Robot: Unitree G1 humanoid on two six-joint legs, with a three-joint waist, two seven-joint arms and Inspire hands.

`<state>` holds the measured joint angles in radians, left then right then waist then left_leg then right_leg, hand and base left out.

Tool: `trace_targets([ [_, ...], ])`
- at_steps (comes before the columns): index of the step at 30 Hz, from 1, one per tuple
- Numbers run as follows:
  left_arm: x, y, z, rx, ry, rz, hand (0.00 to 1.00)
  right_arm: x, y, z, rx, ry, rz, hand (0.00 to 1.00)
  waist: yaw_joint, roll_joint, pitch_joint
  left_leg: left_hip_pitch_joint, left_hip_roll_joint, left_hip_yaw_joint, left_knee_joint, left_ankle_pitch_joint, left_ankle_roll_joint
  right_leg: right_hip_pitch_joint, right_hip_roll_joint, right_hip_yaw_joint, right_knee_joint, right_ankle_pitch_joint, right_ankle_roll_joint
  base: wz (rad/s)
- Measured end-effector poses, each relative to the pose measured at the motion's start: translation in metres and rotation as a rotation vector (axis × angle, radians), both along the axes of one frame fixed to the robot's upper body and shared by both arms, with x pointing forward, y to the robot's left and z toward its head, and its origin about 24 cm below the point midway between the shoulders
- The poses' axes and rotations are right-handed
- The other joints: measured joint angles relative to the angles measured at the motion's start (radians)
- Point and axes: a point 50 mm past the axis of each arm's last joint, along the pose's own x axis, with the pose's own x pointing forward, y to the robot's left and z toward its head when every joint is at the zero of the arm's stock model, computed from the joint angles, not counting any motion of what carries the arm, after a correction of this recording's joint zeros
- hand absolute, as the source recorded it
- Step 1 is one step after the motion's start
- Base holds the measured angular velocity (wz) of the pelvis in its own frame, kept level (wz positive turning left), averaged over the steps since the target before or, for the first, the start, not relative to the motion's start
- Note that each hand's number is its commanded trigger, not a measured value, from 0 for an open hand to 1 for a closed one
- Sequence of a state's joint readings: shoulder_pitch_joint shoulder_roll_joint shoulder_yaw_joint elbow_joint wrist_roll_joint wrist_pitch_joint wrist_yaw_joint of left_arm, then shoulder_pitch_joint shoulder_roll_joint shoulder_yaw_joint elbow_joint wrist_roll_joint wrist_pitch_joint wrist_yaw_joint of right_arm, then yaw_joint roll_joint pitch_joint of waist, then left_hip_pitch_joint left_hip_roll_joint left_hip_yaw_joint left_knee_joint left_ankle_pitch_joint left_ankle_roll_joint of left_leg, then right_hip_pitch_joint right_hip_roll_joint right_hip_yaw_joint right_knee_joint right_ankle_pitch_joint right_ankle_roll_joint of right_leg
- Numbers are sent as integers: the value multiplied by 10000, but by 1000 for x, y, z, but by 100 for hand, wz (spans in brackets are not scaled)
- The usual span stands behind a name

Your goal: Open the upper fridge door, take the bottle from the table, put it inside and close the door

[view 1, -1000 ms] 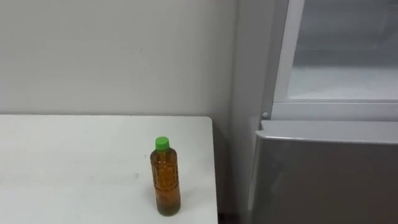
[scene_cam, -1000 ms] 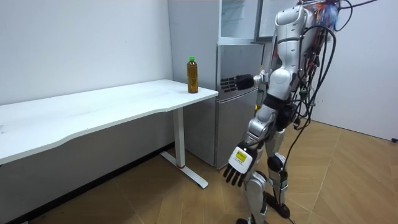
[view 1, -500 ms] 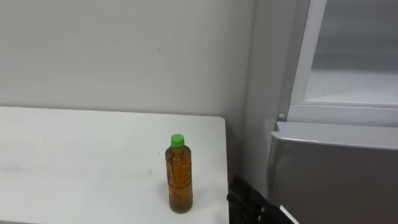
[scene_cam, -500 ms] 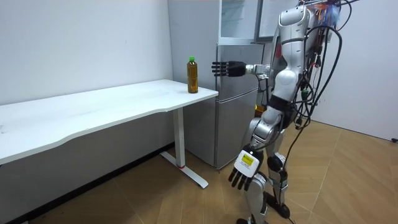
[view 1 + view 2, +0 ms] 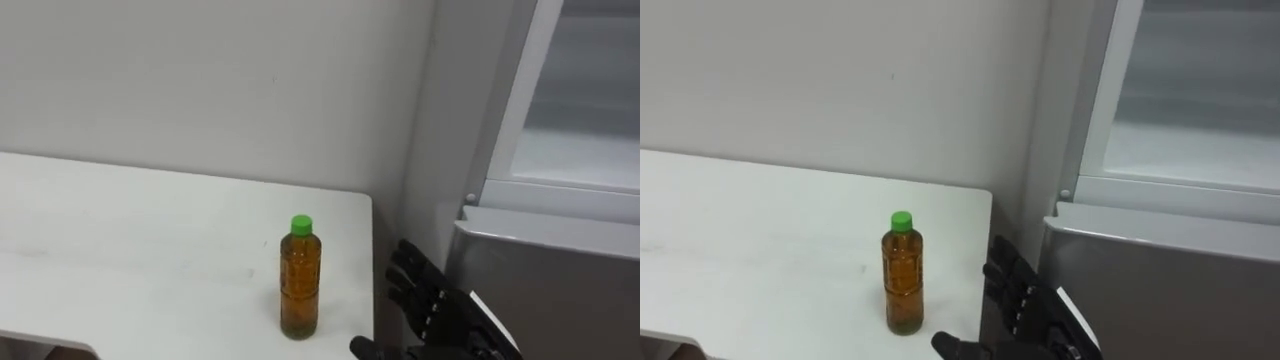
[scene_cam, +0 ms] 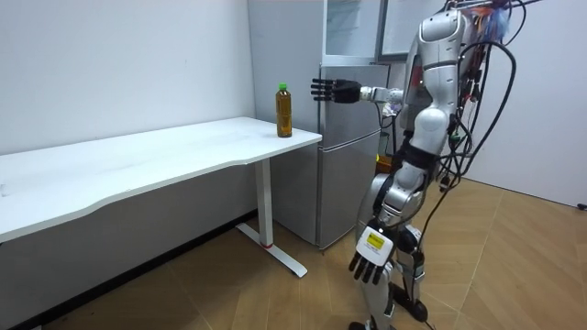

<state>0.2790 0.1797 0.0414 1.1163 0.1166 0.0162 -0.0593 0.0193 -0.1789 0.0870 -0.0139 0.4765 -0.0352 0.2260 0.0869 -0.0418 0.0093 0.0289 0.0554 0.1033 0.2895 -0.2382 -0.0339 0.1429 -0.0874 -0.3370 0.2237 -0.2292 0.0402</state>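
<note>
The bottle (image 5: 300, 277) stands upright and untouched near the right edge of the table (image 5: 150, 250), beside the fridge (image 5: 560, 270), whose upper compartment (image 5: 590, 130) is open. The right hand (image 5: 432, 305) is raised just right of the bottle with fingers spread and thumb apart, apparently set for a side grasp. The left hand (image 6: 371, 257) hangs relaxed and empty.

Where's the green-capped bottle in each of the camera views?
Left eye view: the bottle stands low, about centre, near the table edge on the right.
Right eye view: low, left of centre.
Room view: upper middle, on the table corner.
Shared landmark: the grey fridge beside that corner.
</note>
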Motion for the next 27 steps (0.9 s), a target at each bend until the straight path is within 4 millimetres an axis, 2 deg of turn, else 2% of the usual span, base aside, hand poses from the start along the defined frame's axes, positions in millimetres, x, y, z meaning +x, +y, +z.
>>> trace_targets([
  [4,0,-1,0,-3,39,-82,0,0,-3,0,28,63,-224,0,1,59,2,-12,-5,-24,14,4,2,-6,-1,-20,-21,5,-12,0],
  [13,7,-2,1,-24,-226,-240,0,8,-7,1,-1,212,-667,0,43,-89,-31,-172,-47,-137,182,9,7,-34,-28,-144,-39,2,-7,3],
  [16,11,-2,2,-4,-420,-306,0,13,-8,-2,-79,363,-801,0,118,-125,-31,-193,-58,-235,205,10,8,-28,-30,-251,-26,3,-6,8],
  [27,5,-4,3,-196,-137,-331,0,16,-16,-15,-314,1033,-1634,0,533,-112,-18,-581,-120,-627,473,23,35,-80,-25,-527,-36,-3,-5,10],
])
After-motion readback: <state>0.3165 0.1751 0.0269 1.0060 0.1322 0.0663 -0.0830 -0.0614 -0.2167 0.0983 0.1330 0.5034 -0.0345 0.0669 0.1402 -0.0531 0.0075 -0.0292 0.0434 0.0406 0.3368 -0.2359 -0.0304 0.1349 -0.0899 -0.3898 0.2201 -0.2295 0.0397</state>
